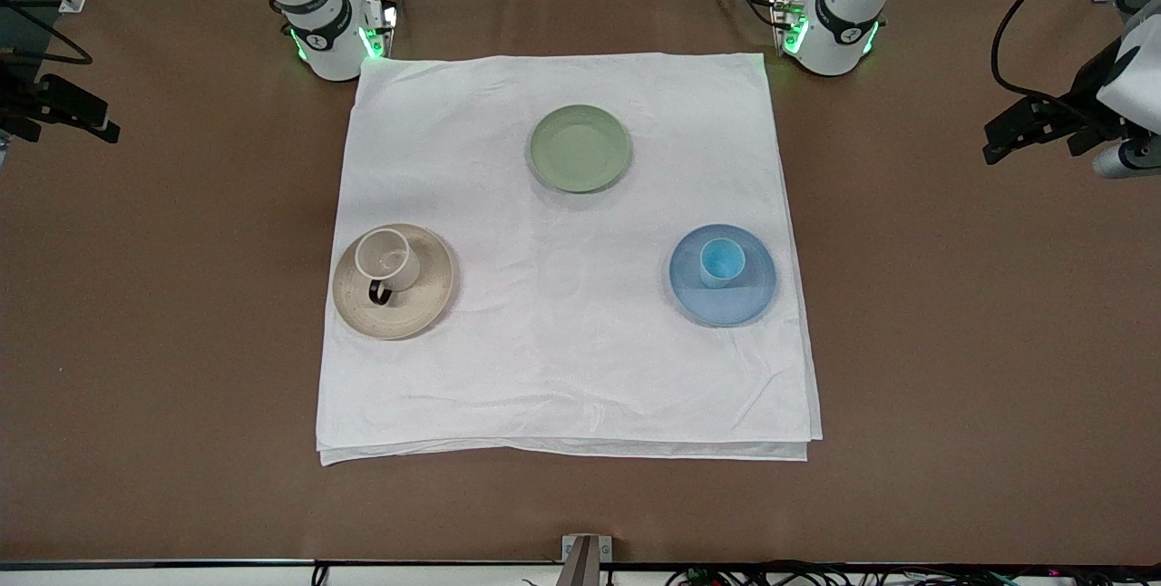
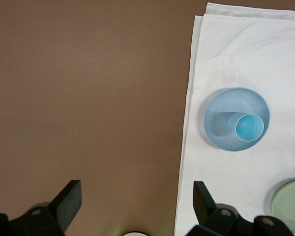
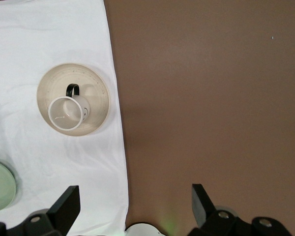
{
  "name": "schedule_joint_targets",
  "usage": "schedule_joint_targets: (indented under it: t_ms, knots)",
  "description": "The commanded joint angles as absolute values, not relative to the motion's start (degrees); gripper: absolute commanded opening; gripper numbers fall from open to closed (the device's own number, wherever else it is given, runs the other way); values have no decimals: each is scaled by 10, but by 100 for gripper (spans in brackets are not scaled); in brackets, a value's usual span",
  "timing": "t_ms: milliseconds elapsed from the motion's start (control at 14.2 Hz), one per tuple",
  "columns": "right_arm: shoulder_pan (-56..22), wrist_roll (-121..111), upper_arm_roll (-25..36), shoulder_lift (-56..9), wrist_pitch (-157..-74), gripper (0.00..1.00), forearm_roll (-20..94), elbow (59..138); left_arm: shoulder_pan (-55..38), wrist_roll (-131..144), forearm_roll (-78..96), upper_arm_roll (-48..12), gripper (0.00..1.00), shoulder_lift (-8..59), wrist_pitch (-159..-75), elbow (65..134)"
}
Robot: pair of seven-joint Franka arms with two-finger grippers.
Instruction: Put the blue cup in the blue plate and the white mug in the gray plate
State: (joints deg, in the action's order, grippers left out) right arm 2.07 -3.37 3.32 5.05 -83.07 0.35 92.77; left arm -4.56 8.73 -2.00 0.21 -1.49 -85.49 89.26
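The blue cup (image 1: pixel 722 261) stands upright in the blue plate (image 1: pixel 726 303) on the white cloth, toward the left arm's end; both show in the left wrist view: cup (image 2: pixel 249 127), plate (image 2: pixel 217 123). The white mug (image 1: pixel 387 259) with its dark handle stands on the gray plate (image 1: pixel 404 316), toward the right arm's end; both show in the right wrist view: mug (image 3: pixel 66 114), plate (image 3: pixel 96 91). My left gripper (image 1: pixel 998 140) (image 2: pixel 136 191) waits open and empty over bare table. My right gripper (image 1: pixel 104 126) (image 3: pixel 133 192) waits open and empty over the cloth's edge.
A pale green plate (image 1: pixel 580 149) lies empty on the white cloth (image 1: pixel 562 359), farther from the front camera than the other two plates. Brown table (image 1: pixel 952 341) surrounds the cloth. The two arm bases stand by the cloth's corners farthest from the front camera.
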Motion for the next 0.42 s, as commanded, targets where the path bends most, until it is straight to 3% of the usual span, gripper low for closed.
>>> schedule_joint_targets:
  t_ms: [0, 352]
  knots:
    - [18, -49, 36, 60, -852, 100, -2, 941, -46, 72, -12, 5, 100, -16, -853, 885]
    - [17, -93, 36, 60, -853, 100, -22, 942, -46, 72, -11, 5, 100, -18, -853, 886]
